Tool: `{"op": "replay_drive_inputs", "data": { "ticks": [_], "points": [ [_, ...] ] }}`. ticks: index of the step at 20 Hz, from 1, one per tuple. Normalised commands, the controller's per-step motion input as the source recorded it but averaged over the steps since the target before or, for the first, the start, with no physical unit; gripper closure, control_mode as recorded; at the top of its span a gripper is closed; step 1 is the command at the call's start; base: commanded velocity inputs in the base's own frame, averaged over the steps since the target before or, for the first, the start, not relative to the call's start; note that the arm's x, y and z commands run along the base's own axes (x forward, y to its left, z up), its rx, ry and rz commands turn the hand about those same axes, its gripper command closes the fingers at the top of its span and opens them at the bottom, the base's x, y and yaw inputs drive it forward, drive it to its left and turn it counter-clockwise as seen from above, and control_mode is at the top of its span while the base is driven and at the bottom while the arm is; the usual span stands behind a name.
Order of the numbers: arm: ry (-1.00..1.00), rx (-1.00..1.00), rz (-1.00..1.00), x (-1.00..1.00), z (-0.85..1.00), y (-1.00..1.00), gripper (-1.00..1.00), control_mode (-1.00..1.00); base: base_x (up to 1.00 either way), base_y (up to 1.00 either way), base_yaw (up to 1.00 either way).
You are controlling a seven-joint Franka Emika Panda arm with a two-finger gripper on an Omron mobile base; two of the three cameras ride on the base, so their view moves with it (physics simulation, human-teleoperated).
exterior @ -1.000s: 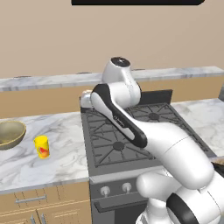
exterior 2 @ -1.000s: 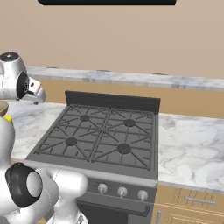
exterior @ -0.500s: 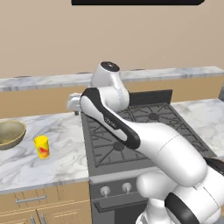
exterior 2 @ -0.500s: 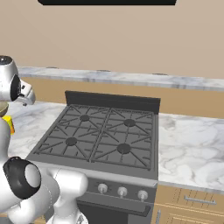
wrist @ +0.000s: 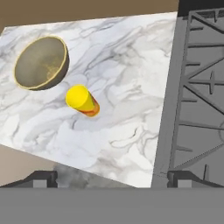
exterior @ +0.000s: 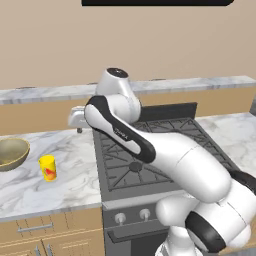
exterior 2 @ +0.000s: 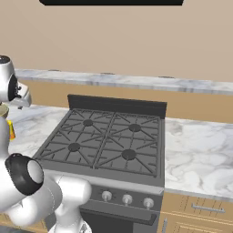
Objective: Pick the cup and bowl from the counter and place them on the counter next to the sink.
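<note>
Cup (exterior: 48, 167) upright on counter (exterior: 75, 175), well in from front edge, between bowl (exterior: 12, 153) and stove (exterior: 150, 155). Bowl just beside cup, toward counter's left edge, close but apart. Same pair seen from above in hand view: cup (wrist: 81, 100) below and right of bowl (wrist: 41, 62), narrow marble gap between, stove grates (wrist: 197, 96) along right edge of counter (wrist: 122, 113).

Gripper (exterior: 76, 118) raised above counter near its back edge, close to stove's left side, well apart from both items. Fingertips (wrist: 43, 179) spread wide at bottom of hand view, nothing between them. Nothing picked yet; sink nowhere in these views, so probably a drive needed afterward.

Likely risks, judged from this layout:
- Descent slightly off centre over cup could push it sideways with one finger, tipping it or rolling it toward bowl or front edge.
- Small gap between cup and bowl leaves little room for outer finger; contact there could nudge bowl toward left edge.
- Wide, shallow bowl offers only a rim to pinch; could slip or tilt when lifted.
- Low swing of arm toward cup could clip stove grates.
</note>
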Motion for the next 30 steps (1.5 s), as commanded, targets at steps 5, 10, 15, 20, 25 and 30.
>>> {"op": "replay_drive_inputs", "data": {
  "ticks": [5, 10, 15, 20, 25, 30],
  "points": [
    [0.08, -0.01, 0.08, -0.01, -0.01, 0.27, -1.0, -1.0, 0.0, 0.0, 0.0],
    [0.1, -0.1, 0.02, 0.0, -0.06, 0.41, -1.0, -1.0, 0.0, 0.0, 0.0],
    [0.02, -0.13, 0.0, 0.0, -0.16, 0.37, -1.0, -1.0, 0.0, 0.0, 0.0],
    [-0.02, -0.02, 0.0, 0.0, -0.16, 0.02, -1.0, -1.0, 0.0, 0.0, 0.0],
    [-0.02, 0.0, 0.0, 0.0, -0.38, 0.0, -1.0, -1.0, 0.0, 0.0, 0.0],
    [0.0, 0.0, 0.0, 0.0, -0.39, 0.0, -1.0, -1.0, 0.0, 0.0, 0.0]
  ]
}}
